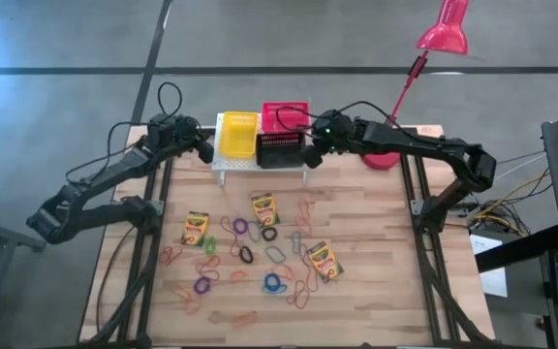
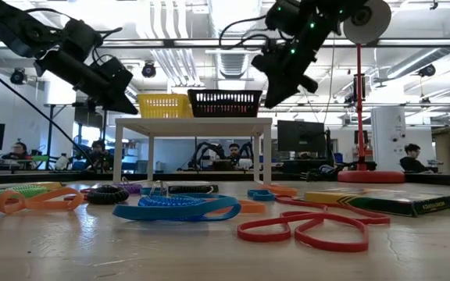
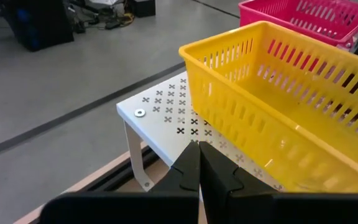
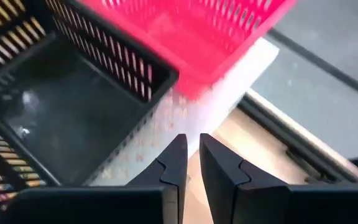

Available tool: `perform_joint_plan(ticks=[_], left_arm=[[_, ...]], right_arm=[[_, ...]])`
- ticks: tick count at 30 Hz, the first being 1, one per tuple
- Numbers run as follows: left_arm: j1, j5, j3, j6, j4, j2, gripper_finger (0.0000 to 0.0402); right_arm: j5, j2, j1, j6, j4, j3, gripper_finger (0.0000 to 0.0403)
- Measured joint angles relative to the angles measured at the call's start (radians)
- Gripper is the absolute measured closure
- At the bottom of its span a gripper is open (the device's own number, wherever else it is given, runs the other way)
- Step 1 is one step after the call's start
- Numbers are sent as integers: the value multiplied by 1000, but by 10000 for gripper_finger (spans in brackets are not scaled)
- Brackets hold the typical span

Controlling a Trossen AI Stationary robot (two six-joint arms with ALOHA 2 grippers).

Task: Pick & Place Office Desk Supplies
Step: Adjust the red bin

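Right, going L to R: my left gripper (image 1: 204, 152) hovers w/ fingers shut tight and empty just beside the yellow basket (image 1: 238, 135) on the white stand (image 1: 223, 162). Next the black basket (image 1: 281, 149) w/ the red basket (image 1: 287, 115) behind it, and my right gripper (image 1: 310, 155) beside the black one, fingers a slit apart, nothing held. Crayon boxes (image 1: 264, 207) and elastic loops (image 1: 276, 283) lie loose on the table (image 1: 376, 291) nearer me.

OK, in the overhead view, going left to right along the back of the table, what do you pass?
Left gripper → yellow plastic mesh basket → black plastic mesh basket → right gripper → round base of the red desk lamp.
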Motion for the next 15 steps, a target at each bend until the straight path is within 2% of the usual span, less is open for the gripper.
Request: perform_joint_plan(ticks=[8, 15], left_arm=[[0, 0, -7, -4, -1, 0, 400], [-1, 2, -16, -29, -7, 0, 400]], right_arm=[[-14, 48, -145, -93, 209, -26, 365], [-189, 170, -228, -141, 351, 32, 365]])
